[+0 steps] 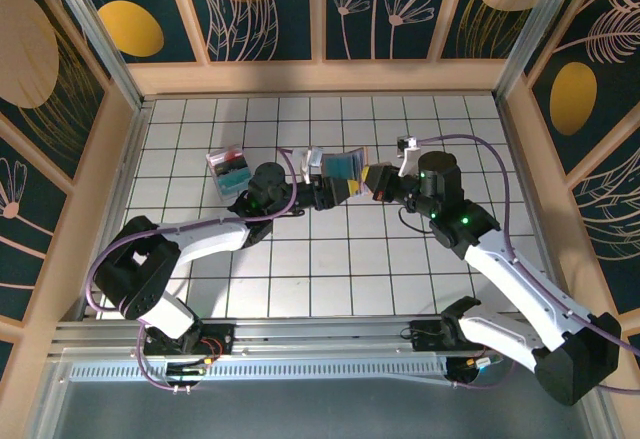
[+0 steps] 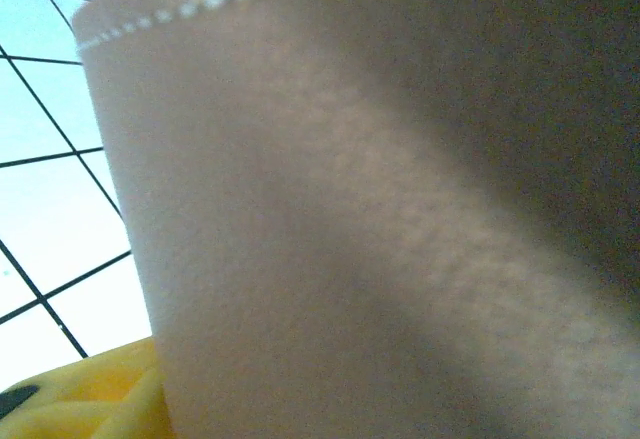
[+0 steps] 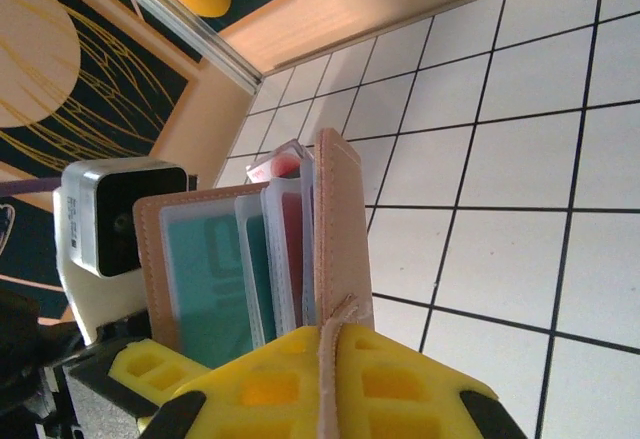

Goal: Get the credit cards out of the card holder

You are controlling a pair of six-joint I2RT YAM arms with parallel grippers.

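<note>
The card holder [image 1: 345,166] is a tan leather wallet, held open and upright above the table's middle between both arms. My right gripper [image 3: 330,334] is shut on its thin side tab, yellow fingers [image 3: 420,379] pressed together. Inside, clear sleeves hold teal credit cards [image 3: 205,279] and a red one [image 3: 288,224]. My left gripper [image 1: 325,191] sits against the other cover, one yellow finger [image 3: 140,369] behind it. In the left wrist view the leather [image 2: 350,209] hides the jaws, and a single yellow finger [image 2: 90,399] shows at the lower left.
A clear plastic box [image 1: 228,167] with teal and red contents lies on the white tiled table [image 1: 330,279] just left of the arms' meeting point. Wooden walls [image 1: 320,77] enclose the table on three sides.
</note>
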